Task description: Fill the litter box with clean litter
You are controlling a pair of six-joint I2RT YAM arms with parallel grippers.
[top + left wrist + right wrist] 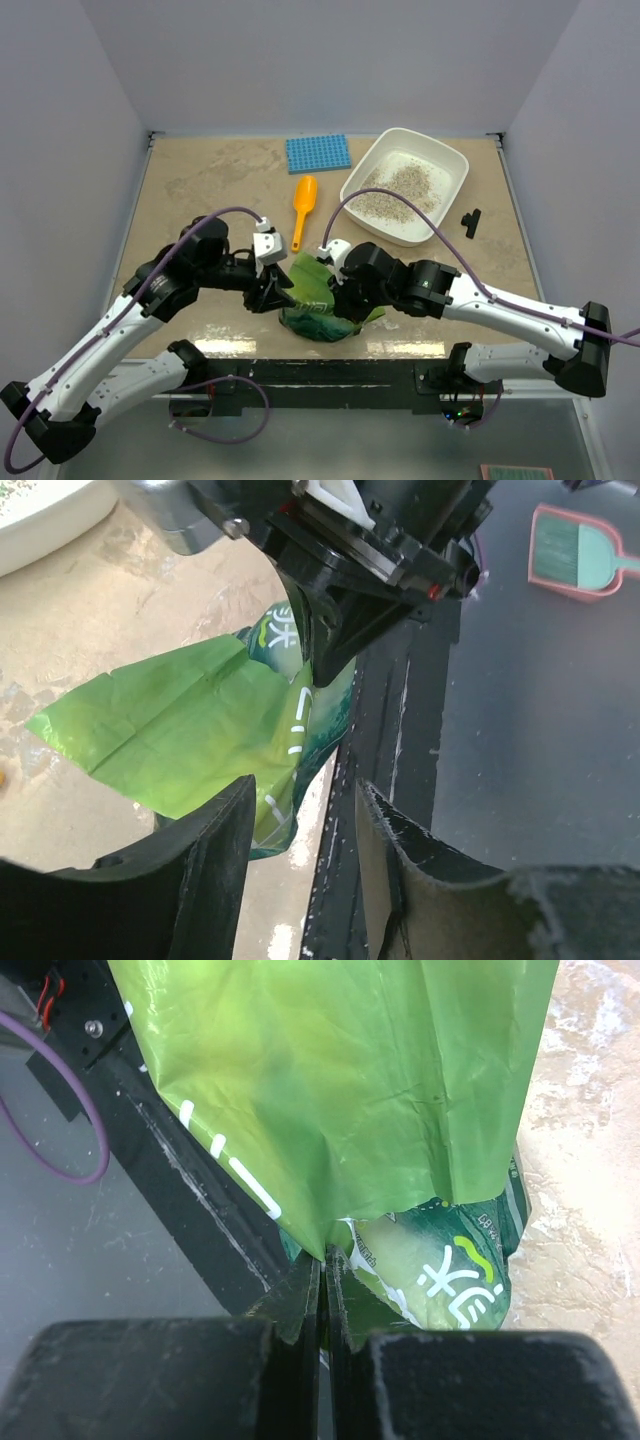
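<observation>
With litter [395, 192] in the box [447, 160], right tool [322, 1285] pinches the green bag [330, 1090], left tool [305, 790] parted; the left tool closing on the bag likely comes next

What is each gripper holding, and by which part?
The right gripper holds the green bag, jaws shut on a fold at its edge. The left gripper, jaws apart, holds nothing.
</observation>
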